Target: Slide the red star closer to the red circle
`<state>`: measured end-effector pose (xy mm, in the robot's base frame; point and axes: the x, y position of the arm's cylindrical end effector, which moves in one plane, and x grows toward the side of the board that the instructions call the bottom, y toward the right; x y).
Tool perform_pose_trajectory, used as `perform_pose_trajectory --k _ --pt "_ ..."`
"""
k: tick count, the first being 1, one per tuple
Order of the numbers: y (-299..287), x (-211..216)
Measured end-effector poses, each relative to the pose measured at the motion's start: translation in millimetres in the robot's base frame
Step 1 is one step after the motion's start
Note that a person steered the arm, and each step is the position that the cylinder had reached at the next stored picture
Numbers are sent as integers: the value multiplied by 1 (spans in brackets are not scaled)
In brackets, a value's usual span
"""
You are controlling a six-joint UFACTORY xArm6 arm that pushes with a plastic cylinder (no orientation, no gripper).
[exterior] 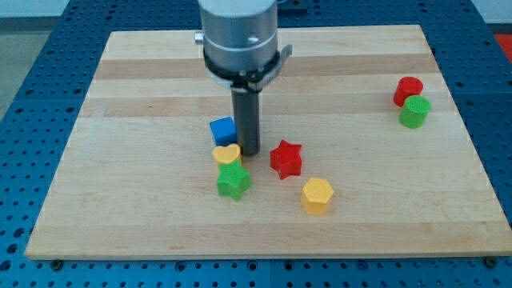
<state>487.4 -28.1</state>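
Note:
The red star [286, 158] lies near the middle of the wooden board [144, 72]. The red circle [408, 90] sits far off at the view's right, touching a green circle [414, 112] just below it. My tip [250, 152] rests on the board just left of the red star, with a small gap between them. It stands right beside the yellow heart [226, 154] and the blue cube [223, 130], which are on its left.
A green star [234, 182] lies just below the yellow heart. A yellow hexagon [317, 196] lies below and right of the red star. The arm's grey body [238, 36] hangs over the board's top middle.

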Motion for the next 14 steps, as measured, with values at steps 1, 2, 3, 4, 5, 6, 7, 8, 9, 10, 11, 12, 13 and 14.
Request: perform_pose_trajectory --k 1,2,3,4,5,6,7,8,9,10,11,12,13,14 --pt "11 26" --pt "67 10" --pt "119 -31" --pt "152 -58" --pt "139 -58" --pt "125 -52" --pt "121 -2" --pt "143 39" --pt "148 6" --pt "150 -20" --pt "153 -29" --pt "162 -2" --pt "175 -3" --pt "175 -63"
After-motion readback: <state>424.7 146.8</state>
